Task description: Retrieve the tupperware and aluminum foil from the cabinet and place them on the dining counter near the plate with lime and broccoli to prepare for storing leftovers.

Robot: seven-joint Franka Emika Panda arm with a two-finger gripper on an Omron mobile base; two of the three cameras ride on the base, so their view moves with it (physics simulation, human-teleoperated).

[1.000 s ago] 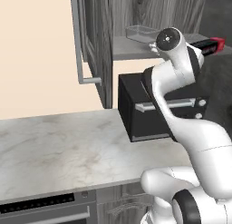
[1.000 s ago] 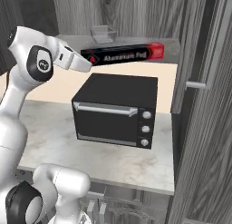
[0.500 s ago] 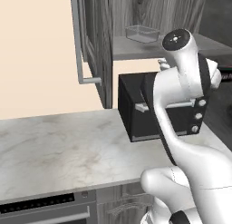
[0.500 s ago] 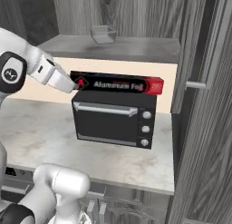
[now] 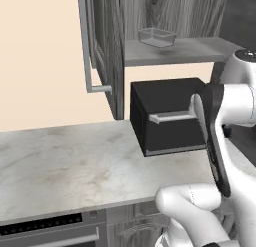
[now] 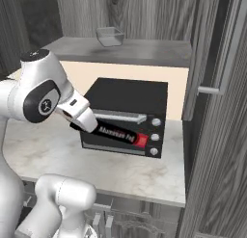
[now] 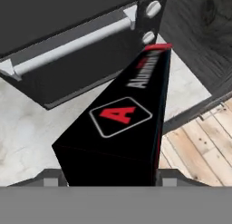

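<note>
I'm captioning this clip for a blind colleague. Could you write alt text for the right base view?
The robot's claw holds a black and red aluminum foil box in front of a black toaster oven on a marble counter. Above, a clear tupperware container sits on the open cabinet's shelf, with the cabinet door open at right.

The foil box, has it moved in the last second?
Yes. In the right base view the aluminum foil box, shut in the gripper, has come down from level with the cabinet shelf to across the front of the toaster oven.
</note>
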